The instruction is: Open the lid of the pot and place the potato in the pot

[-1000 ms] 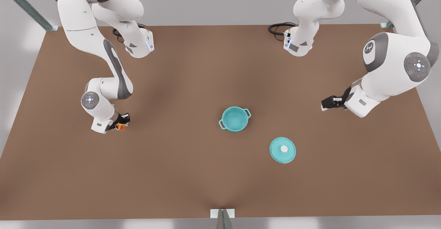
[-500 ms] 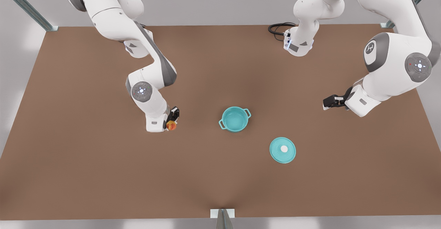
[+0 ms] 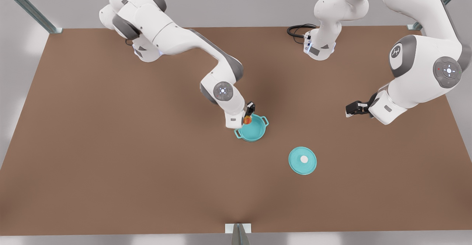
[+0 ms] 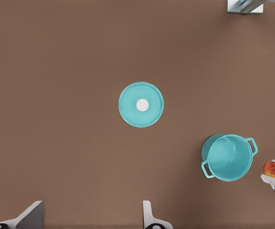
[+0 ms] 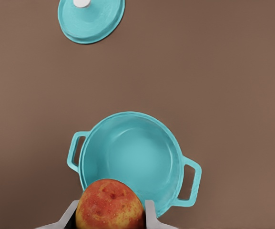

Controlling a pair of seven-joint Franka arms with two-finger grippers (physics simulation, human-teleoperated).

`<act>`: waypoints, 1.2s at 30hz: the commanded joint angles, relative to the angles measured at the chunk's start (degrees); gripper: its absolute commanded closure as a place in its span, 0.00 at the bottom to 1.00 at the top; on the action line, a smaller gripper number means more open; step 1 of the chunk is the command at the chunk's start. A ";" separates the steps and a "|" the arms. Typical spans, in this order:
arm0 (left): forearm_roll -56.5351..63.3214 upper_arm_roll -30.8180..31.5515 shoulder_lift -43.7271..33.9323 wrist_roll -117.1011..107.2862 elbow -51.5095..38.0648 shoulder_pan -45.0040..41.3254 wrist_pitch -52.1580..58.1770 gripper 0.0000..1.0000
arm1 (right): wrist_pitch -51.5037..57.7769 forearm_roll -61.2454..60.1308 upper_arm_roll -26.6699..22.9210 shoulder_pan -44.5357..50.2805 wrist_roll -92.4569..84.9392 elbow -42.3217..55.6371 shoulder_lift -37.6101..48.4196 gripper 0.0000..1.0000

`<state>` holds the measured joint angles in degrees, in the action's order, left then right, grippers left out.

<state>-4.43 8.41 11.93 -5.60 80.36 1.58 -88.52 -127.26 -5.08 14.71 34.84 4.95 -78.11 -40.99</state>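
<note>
The open teal pot (image 3: pixel 255 138) stands mid-table, teal inside (image 5: pixel 132 152), also seen in the left wrist view (image 4: pixel 227 157). My right gripper (image 3: pixel 247 118) is the one on the front view's left arm. It hangs over the pot's far-left rim, shut on the yellow, orange-red potato (image 3: pixel 247 120) (image 5: pixel 109 205) (image 4: pixel 273 169). The teal pot lid (image 3: pixel 297 164) with its white knob lies flat on the table, toward the front view's right of the pot (image 4: pixel 141 105) (image 5: pixel 92 19). My left gripper (image 3: pixel 348 110) waits open at the front view's right, its fingers spread (image 4: pixel 90 217).
The brown table (image 3: pixel 147 182) carries only the pot and the lid. Black cables (image 3: pixel 297 29) lie by the far arm base. Metal frame posts stand at the table corners and at the front middle (image 3: pixel 238 232).
My right arm has swung from the front view's left to the pot, carrying the potato up to its rim. The left arm has barely moved. Pot and lid stay put.
</note>
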 commanded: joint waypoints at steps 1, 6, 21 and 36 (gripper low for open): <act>0.04 0.03 -0.06 1.03 -0.03 0.00 0.11 0.00 | -2.64 0.25 0.05 1.11 22.73 -0.55 -0.58 0.56; 0.04 0.03 -0.06 1.03 0.06 0.00 0.11 0.00 | -6.42 0.78 -0.47 1.64 23.79 3.75 -6.46 0.56; 0.74 0.03 -0.06 1.03 0.06 0.00 0.11 0.00 | 23.36 9.47 -1.88 -13.64 7.90 2.97 6.53 0.00; 0.83 -1.38 0.38 0.33 -0.56 1.94 0.90 0.00 | 27.07 11.24 -3.90 -44.24 -8.20 -24.02 27.19 0.00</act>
<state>-3.67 6.96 12.36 -4.90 79.84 3.58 -87.61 -102.11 6.16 10.84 -9.41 5.17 -102.18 -13.81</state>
